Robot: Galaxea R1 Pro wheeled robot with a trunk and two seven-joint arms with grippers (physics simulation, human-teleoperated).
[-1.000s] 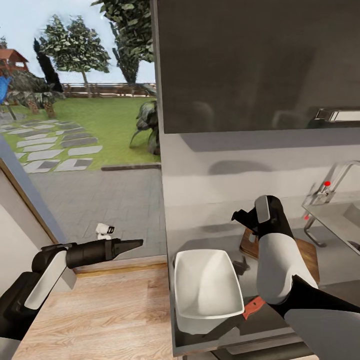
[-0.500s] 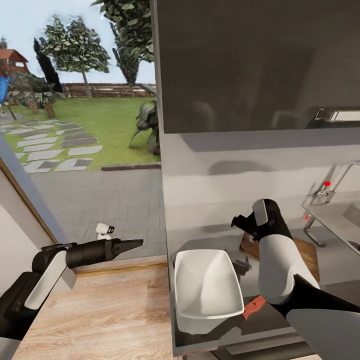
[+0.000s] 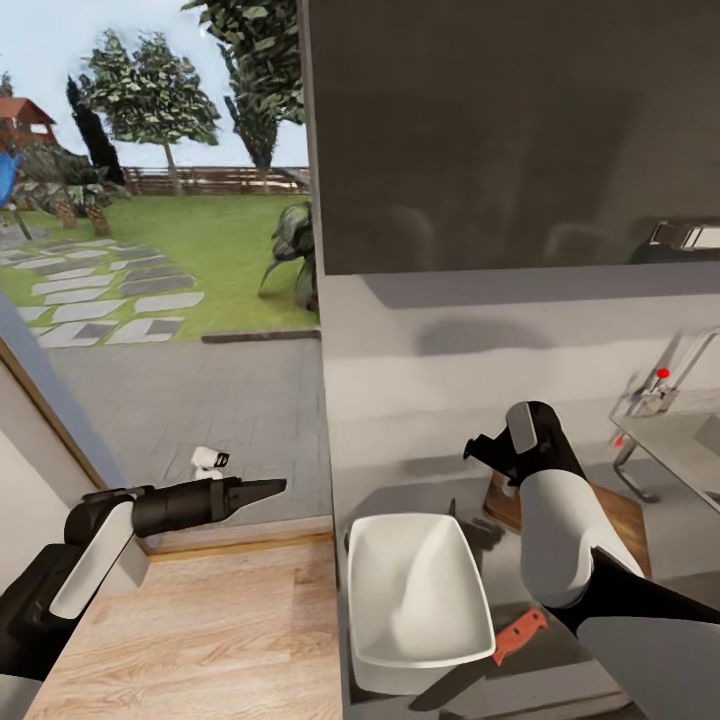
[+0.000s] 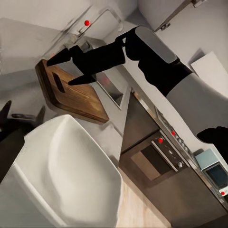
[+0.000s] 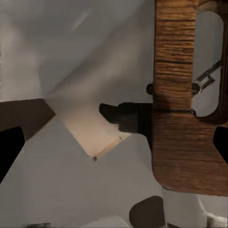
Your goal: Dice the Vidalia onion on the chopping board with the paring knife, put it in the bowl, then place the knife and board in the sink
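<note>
The white bowl (image 3: 415, 590) sits on the grey countertop (image 3: 400, 480), and its rim also fills the near part of the left wrist view (image 4: 61, 171). Beside it lies the paring knife (image 3: 518, 636), red-orange handle toward the board. The brown chopping board (image 3: 625, 510) lies behind my right forearm; its slotted end shows under my wrist camera (image 5: 183, 118). My right gripper (image 3: 472, 450) hovers open and empty over that end (image 4: 64, 70). The left gripper (image 3: 272, 487) hangs off the counter's left end, open with nothing in it. A corner of the sink (image 3: 685, 450) shows at the right edge. The Vidalia onion is out of view.
A chrome faucet (image 3: 670, 375) with a red knob rises beside the sink. Dark wall cabinets (image 3: 510, 130) hang over the counter. Left of the counter, a wooden floor (image 3: 200, 630) leads to an open doorway onto a paved garden. An oven (image 4: 159, 156) sits under the counter farther along.
The whole head view has shifted a little, so the bowl, knife and faucet sit slightly lower in the picture. Both arms hold nearly the same pose.
</note>
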